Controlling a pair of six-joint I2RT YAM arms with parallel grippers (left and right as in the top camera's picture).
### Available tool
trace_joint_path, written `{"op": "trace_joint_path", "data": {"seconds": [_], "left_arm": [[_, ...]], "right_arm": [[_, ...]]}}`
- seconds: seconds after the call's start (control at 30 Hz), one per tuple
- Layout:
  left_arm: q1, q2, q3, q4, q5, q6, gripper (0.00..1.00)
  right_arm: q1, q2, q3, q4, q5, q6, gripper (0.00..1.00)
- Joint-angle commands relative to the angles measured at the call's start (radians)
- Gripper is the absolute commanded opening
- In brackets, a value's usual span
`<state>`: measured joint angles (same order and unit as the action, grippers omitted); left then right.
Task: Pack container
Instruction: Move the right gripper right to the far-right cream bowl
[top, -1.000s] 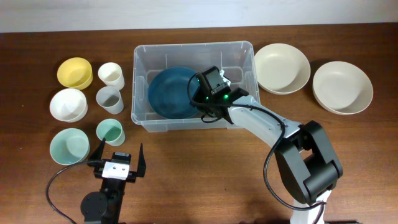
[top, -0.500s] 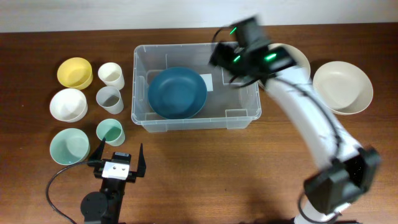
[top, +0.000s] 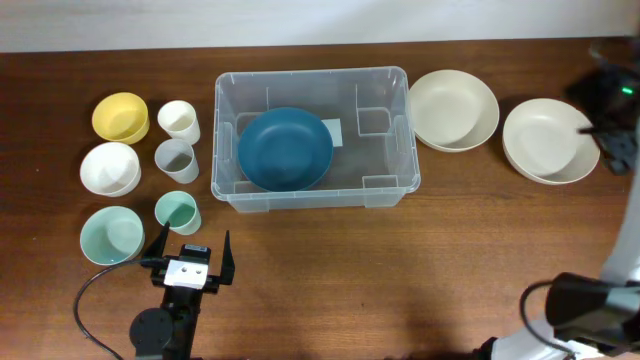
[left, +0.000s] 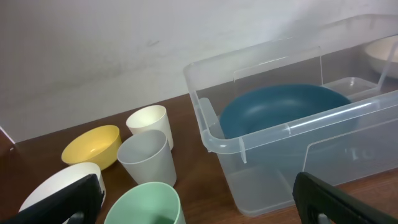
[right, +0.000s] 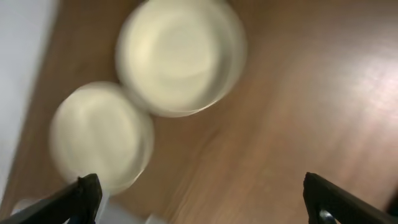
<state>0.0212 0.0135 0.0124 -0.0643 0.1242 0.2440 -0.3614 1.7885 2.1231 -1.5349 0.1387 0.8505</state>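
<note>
The clear plastic container (top: 385, 185) stands at the table's middle back with a dark blue bowl (top: 285, 148) inside it; both also show in the left wrist view, the container (left: 249, 140) and the bowl (left: 280, 106). My left gripper (top: 190, 262) is open and empty at the front left, just in front of the green cup (top: 177, 211). My right gripper (top: 612, 100) is open and empty at the far right, above the right cream bowl (top: 550, 140). The right wrist view is blurred and shows both cream bowls (right: 180, 59) (right: 102, 134).
The other cream bowl (top: 453, 109) sits right of the container. At the left are a yellow bowl (top: 120, 116), a white bowl (top: 109, 167), a pale green bowl (top: 110, 234), a cream cup (top: 179, 120) and a grey cup (top: 176, 159).
My right arm has left the container, where it let go of the blue bowl, and swung up and right to above the far right cream bowl. The left arm has not moved.
</note>
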Motion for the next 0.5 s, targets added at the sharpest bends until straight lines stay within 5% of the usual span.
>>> {"op": "trace_joint_path", "data": {"seconds": [0.0, 0.47], "left_arm": [[0.006, -0.007, -0.003, -0.004, 0.011, 0.012, 1.00], [0.006, -0.007, -0.003, -0.004, 0.011, 0.012, 1.00]], "right_arm": [[-0.124, 0.024, -0.111, 0.021, -0.011, 0.072, 0.99], [-0.226, 0.051, -0.581, 0.488, -0.169, -0.122, 0.99]]}}
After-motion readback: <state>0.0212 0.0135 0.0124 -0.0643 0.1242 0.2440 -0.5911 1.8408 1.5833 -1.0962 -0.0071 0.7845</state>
